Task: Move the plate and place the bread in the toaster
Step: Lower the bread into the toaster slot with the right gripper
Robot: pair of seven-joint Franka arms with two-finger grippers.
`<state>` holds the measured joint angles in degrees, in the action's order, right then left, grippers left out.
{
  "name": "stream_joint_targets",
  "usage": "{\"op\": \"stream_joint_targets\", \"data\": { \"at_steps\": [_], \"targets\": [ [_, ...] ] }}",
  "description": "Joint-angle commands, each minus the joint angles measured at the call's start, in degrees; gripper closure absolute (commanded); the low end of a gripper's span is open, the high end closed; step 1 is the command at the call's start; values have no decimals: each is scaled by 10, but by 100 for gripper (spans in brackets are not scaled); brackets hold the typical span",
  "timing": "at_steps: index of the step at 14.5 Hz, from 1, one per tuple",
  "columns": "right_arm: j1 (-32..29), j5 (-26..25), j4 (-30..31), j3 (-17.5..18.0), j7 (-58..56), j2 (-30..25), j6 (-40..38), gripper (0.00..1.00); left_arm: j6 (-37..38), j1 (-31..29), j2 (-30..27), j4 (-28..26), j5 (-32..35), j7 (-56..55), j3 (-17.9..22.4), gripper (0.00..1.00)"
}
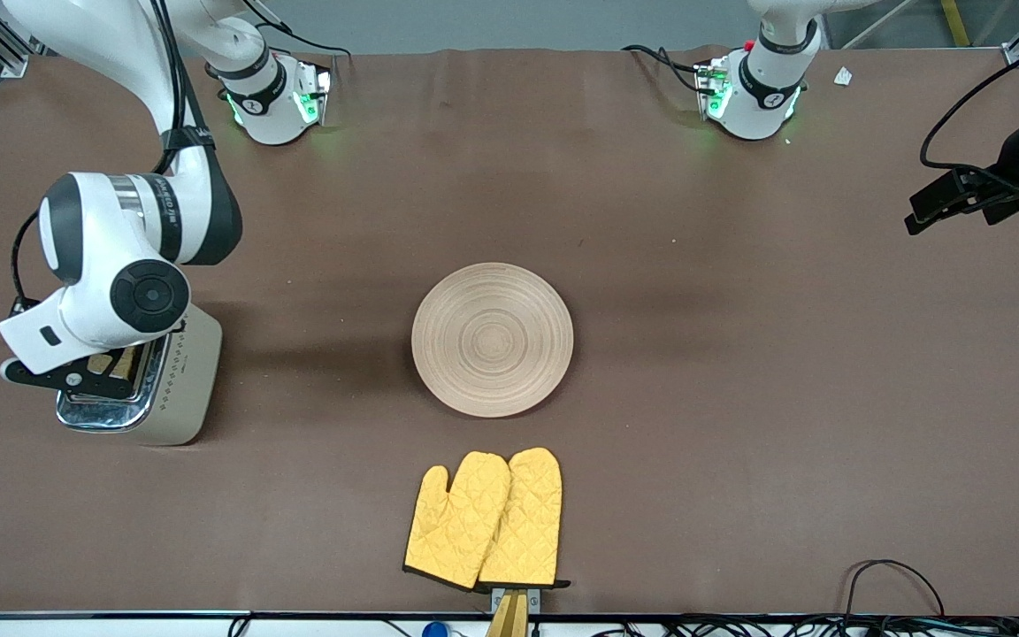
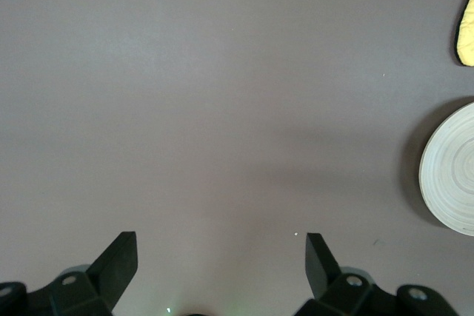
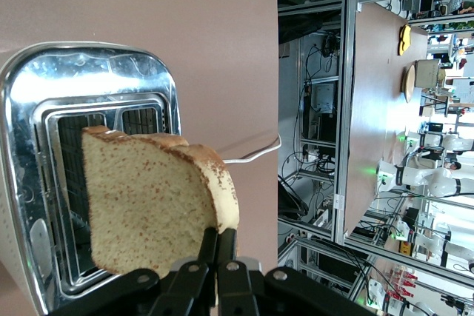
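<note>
A pale beige plate [image 1: 492, 340] with ring grain is being shown on the brown bench [image 1: 739, 398]. Speckled brown bread [image 3: 152, 209] with darker crust, a cream toaster [image 1: 175, 380] with diamond pattern, and quilted yellow mitts [image 1: 485, 518] are being seen.

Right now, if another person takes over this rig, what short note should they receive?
Right tool: shut on the bread, held over the toaster slots; the slice is only partly in.
Left tool: open, waiting over bare table at the left arm's end, holding nothing.
Plate: mid-table, bare, farther from the front camera than the yellow oven mitts.
Toaster: at the right arm's end of the table.
Done: bread picked up and brought to the toaster.
Left: lower the bread fully into the slot and release.
</note>
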<state>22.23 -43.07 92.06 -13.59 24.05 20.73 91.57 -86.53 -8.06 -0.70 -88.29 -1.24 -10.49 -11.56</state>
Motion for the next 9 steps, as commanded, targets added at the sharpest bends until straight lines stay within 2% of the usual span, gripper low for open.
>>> {"op": "stream_joint_targets", "data": {
  "at_steps": [1, 9],
  "targets": [
    [-7, -14, 8, 6, -5, -7, 10, 100, 2, -1, -10, -3, -1, 8, 0, 0],
    [2, -14, 8, 8, -3, 0, 13, 100, 2, 0, -10, -3, -1, 8, 0, 0]
  ]
}}
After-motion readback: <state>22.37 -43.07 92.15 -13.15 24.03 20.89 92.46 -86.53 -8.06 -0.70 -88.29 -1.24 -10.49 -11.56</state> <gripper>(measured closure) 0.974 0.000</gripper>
